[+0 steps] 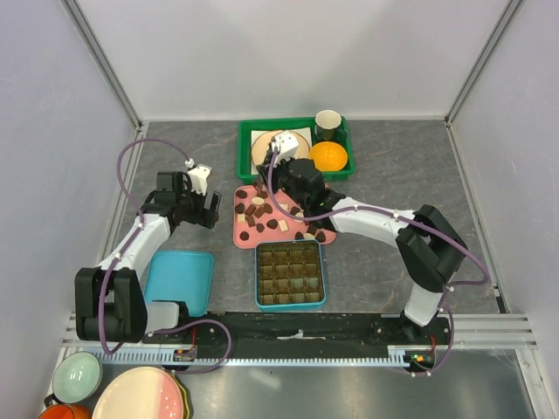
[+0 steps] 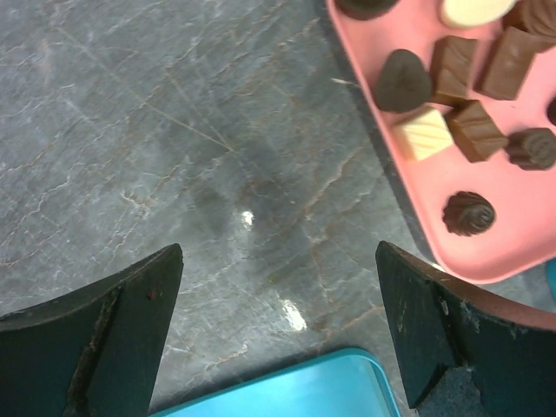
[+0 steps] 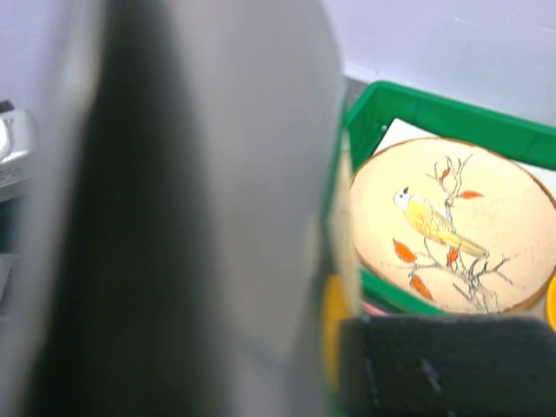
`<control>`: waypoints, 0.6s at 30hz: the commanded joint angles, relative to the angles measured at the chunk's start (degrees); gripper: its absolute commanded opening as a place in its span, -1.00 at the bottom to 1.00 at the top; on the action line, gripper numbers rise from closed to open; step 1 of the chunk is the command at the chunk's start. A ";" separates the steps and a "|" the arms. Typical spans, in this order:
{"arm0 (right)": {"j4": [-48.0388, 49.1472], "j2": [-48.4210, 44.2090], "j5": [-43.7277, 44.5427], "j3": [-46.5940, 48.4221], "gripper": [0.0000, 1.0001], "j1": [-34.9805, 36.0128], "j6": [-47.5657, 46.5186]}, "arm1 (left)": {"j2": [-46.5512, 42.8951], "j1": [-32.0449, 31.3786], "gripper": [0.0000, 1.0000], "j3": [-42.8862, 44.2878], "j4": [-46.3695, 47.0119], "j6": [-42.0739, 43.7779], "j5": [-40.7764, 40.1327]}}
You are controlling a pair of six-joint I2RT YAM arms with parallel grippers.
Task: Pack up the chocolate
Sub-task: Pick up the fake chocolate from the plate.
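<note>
Nearest the arm bases sat the teal box (image 1: 290, 276), its grid of dark cells showing no piece that could be made out from above. The teal lid (image 1: 179, 279) lay flat on the grey table (image 1: 376, 271) at the box's 9 o'clock.

Beyond the lid, the left gripper (image 2: 278, 252) hovered over bare table with its fingers spread wide and nothing between them. The pink tray (image 1: 244, 237) was just beside it at 3 o'clock.

The chocolate (image 1: 260, 209) lay scattered on that tray at the box's 12 o'clock: dark, lighter brown and cream pieces, none visibly packed yet.

The right gripper (image 1: 301, 179) hung over the tray's far edge. Its wrist view was blocked by a blurred finger, so whether it was parted or closed could not be told.

Farthest, at the tray's 12 o'clock, the green crate (image 1: 245, 153) held a bird-painted plate (image 3: 452, 226), an orange (image 1: 328, 156) bowl and a cup (image 1: 327, 121).

The work seemed to be at the first pick. The next move likely called for lowering onto a single piece, pinching it gently, and carrying it toward 6 o'clock into one cell.
</note>
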 commanded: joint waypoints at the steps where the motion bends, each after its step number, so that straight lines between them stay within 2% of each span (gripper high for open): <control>1: 3.72 2.76 -2.51 3.86 -0.88 -1.12 -0.08 | 0.03 1.31 0.99 -2.06 7.41 0.05 2.49; 8: 4.95 4.61 -4.79 4.56 -0.69 -1.56 0.62 | -1.12 1.49 0.99 -6.88 14.71 0.31 3.28; 18: 4.16 6.28 -6.11 6.15 -0.42 -1.83 0.54 | -0.94 1.49 0.99 -8.65 17.44 0.05 2.49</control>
